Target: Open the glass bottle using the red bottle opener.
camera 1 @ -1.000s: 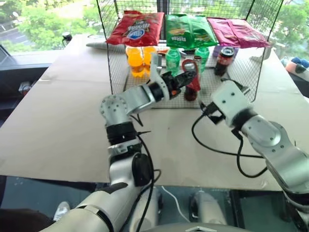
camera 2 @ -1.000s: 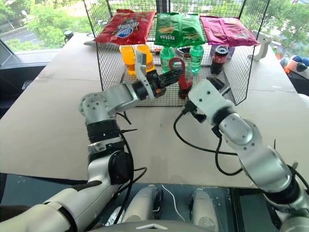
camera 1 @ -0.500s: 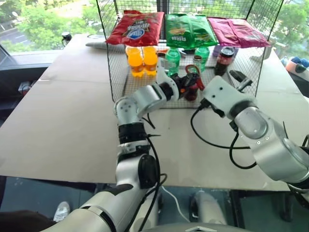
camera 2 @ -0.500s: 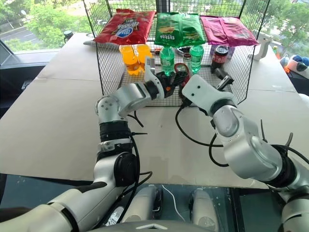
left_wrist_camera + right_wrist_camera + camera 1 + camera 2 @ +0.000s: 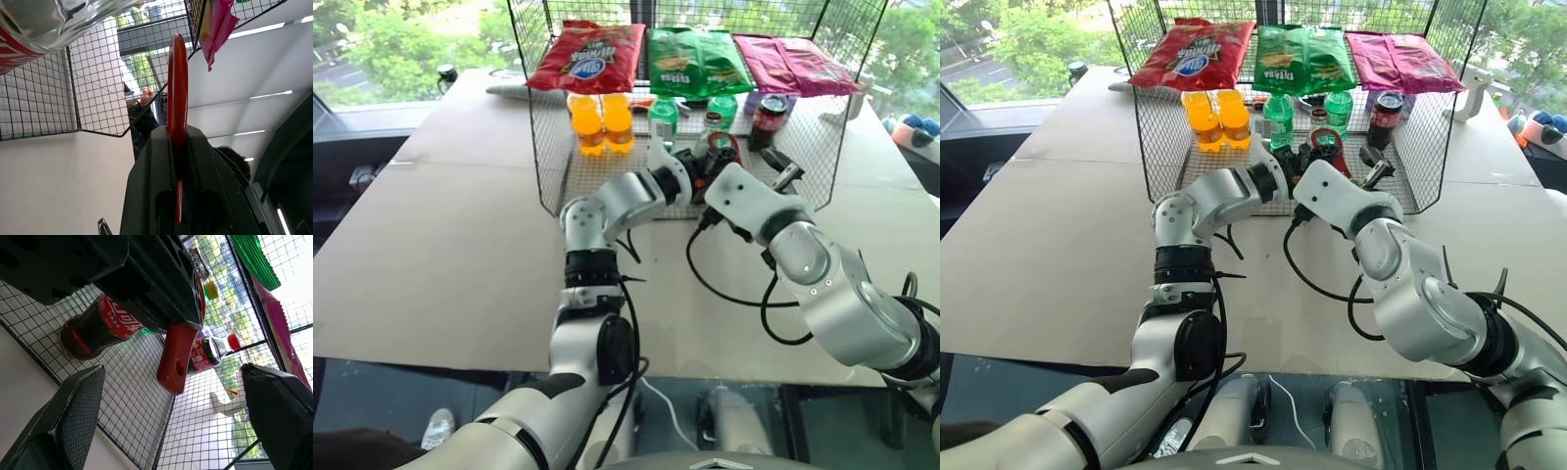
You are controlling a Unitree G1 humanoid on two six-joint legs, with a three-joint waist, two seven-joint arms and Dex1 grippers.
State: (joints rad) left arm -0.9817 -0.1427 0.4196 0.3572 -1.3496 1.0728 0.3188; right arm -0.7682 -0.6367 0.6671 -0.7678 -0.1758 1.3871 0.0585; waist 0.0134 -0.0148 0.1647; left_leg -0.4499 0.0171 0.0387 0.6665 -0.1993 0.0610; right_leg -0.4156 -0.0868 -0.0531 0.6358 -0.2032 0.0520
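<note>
The glass bottle (image 5: 93, 330), dark cola with a red label band, stands on the floor of the wire cage (image 5: 544, 147); its clear shoulder (image 5: 44, 22) shows close by in the left wrist view. My left gripper (image 5: 702, 168) reaches into the cage and is shut on the red bottle opener (image 5: 177, 93). The opener's ring head (image 5: 1328, 147) sticks up in front of the bottle. Just right of it my right gripper (image 5: 1374, 164) is open with nothing between its wide-set fingers (image 5: 73, 426), which frame the opener's handle (image 5: 175, 360) and the bottle.
Red, green and pink chip bags (image 5: 690, 61) lie on the cage top. Inside stand orange bottles (image 5: 602, 122), green bottles (image 5: 664, 113) and a stubby cola container (image 5: 770, 116). A black cable (image 5: 729, 294) loops over the brown table (image 5: 440, 255).
My left gripper has carried the opener to the right and closer to the bottle. My right gripper has rolled and come in beside it, still open.
</note>
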